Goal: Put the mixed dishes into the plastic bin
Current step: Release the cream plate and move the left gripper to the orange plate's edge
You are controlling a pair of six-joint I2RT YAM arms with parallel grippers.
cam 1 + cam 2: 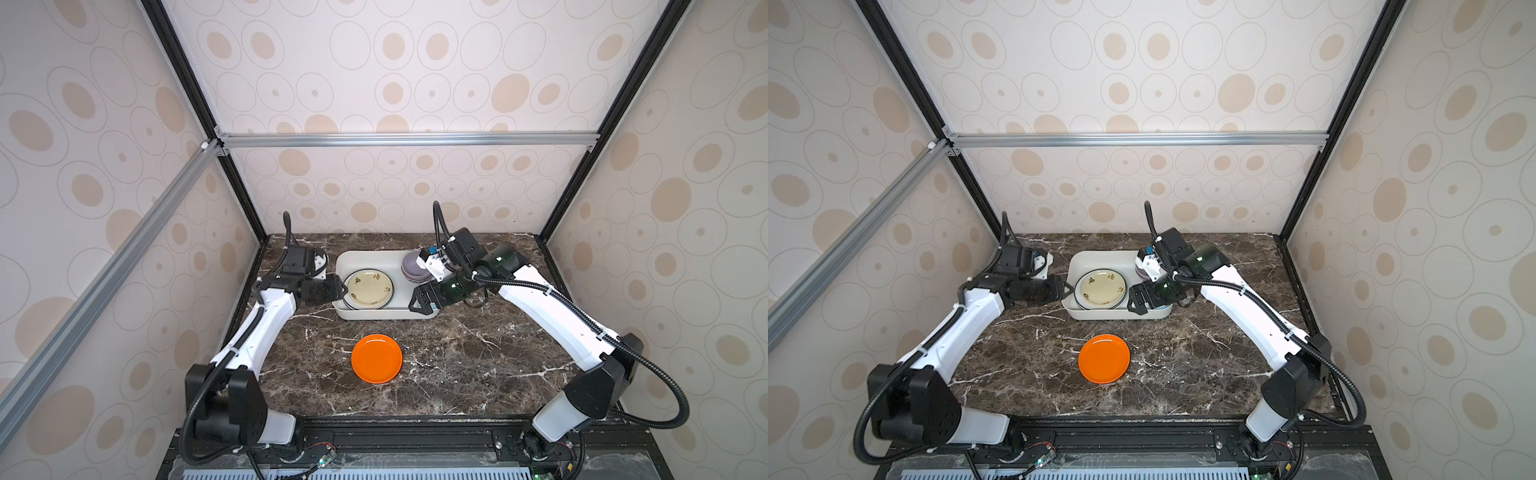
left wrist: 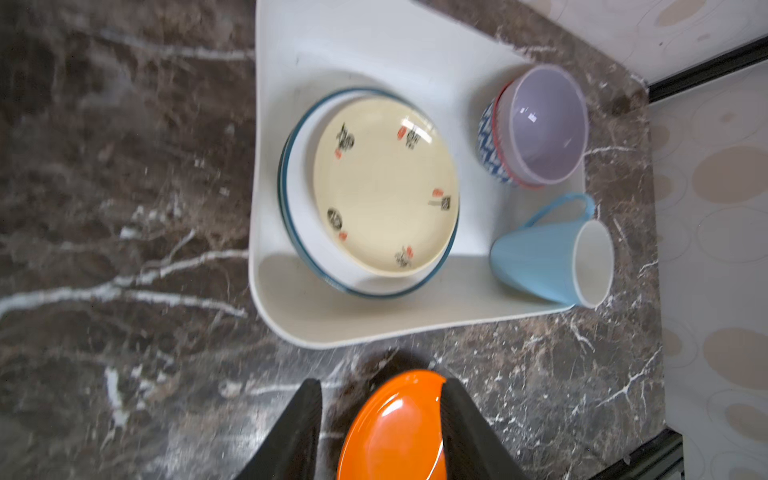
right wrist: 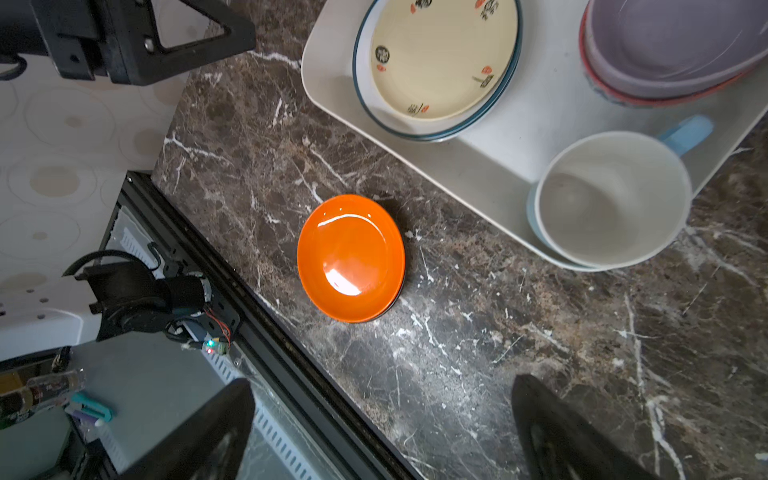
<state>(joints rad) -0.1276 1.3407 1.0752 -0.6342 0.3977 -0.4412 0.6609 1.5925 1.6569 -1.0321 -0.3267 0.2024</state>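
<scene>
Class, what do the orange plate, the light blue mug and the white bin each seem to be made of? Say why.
The orange plate looks like glazed ceramic or melamine: high gloss, sharp reflections. The light blue mug, dull outside and white inside, may be plastic or ceramic. The white bin seems moulded plastic: smooth satin walls, rounded corners.

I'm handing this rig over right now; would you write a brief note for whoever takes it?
Left gripper: open, empty, at the left wall of the bin.
Right gripper: open, empty, over the bin's near right corner.
Done, in the bin: pale yellow plate on the green-rimmed plate, two nested bowls, blue mug.
To do: orange plate is on the table in front of the bin; a dark rim beneath it may be the black plate.
</scene>
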